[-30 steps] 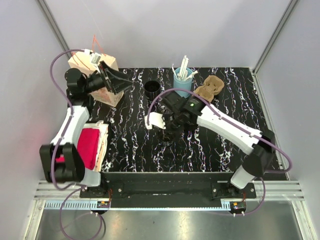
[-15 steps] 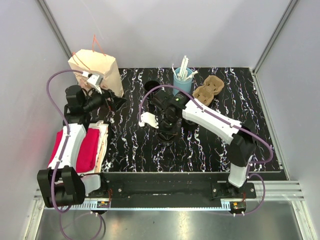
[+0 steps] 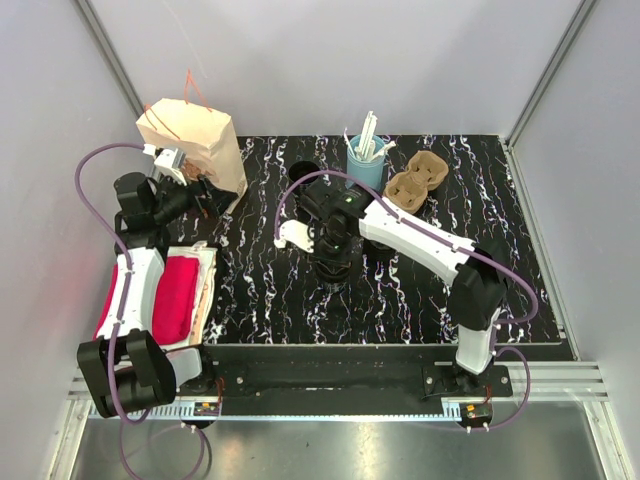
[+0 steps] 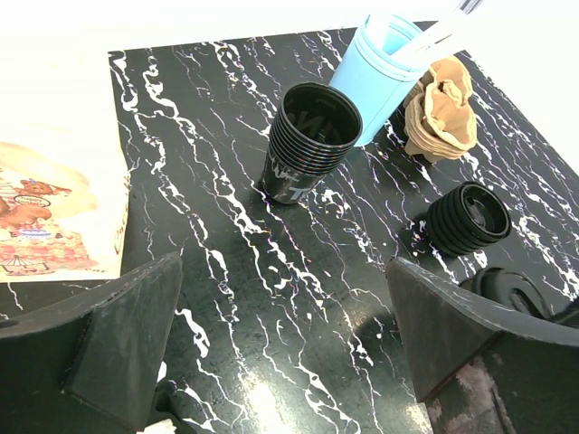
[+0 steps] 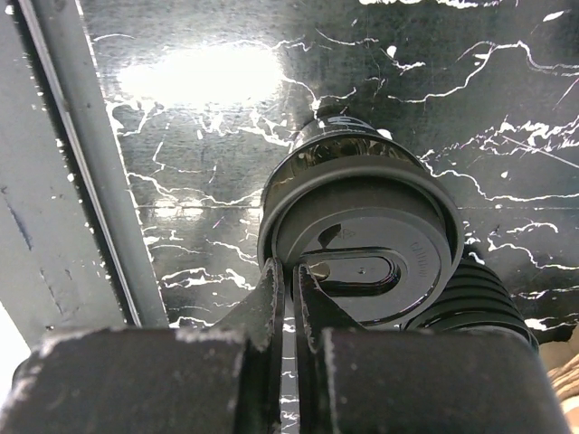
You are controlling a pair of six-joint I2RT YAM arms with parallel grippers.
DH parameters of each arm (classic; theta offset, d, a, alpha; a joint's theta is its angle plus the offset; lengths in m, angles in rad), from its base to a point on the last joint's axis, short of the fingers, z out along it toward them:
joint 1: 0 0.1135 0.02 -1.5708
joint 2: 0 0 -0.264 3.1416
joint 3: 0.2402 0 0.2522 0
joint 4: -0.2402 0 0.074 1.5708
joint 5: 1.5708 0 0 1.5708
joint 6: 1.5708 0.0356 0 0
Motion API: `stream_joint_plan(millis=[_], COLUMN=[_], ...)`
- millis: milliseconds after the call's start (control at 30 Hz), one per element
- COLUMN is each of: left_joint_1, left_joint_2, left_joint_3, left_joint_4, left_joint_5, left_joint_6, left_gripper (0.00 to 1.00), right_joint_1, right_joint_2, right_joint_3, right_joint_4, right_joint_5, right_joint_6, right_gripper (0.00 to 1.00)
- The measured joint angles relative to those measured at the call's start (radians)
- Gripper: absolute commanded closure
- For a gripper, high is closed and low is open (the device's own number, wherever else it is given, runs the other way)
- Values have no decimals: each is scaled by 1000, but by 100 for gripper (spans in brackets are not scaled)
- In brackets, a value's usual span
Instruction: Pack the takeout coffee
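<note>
The takeout coffee (image 3: 335, 268) is a small black cup with a black lid (image 5: 362, 240), standing upright mid-table. My right gripper (image 5: 289, 271) is shut above it, its thin fingertips at the lid's near rim; whether they pinch the rim I cannot tell. From above, the right gripper (image 3: 332, 252) hangs right over the cup. My left gripper (image 3: 205, 188) is open and holds nothing, just right of the paper bag (image 3: 195, 135). In the left wrist view, bare table shows between the left gripper's (image 4: 282, 298) fingers, and the coffee's lid (image 4: 511, 289) peeks past the right finger.
A stack of lidless black cups (image 4: 308, 140) stands at the back, beside a light-blue cup of straws (image 3: 366, 160) and a brown cardboard carrier (image 3: 417, 178). A stack of black lids (image 4: 470, 217) sits near the coffee. A red cloth (image 3: 175, 295) lies left of the table.
The left gripper has moved lower and toward the left, and the bag now stands upright. The right arm shifted left and lower over the coffee, which stays put.
</note>
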Motion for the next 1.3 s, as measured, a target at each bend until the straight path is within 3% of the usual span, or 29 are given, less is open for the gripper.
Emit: stream_joint_plan(millis=[1300], left_joint_1=[0], left_joint_2=[0], left_joint_3=[0], left_joint_4=[3], left_joint_5=[16], left_joint_6=[-36], left_gripper=[1], right_joint_1=[21], right_joint_2=[79], right_joint_3=[34], right_joint_4=[-31], right_joint_5=[4], right_joint_6=[37], right_gripper=[89])
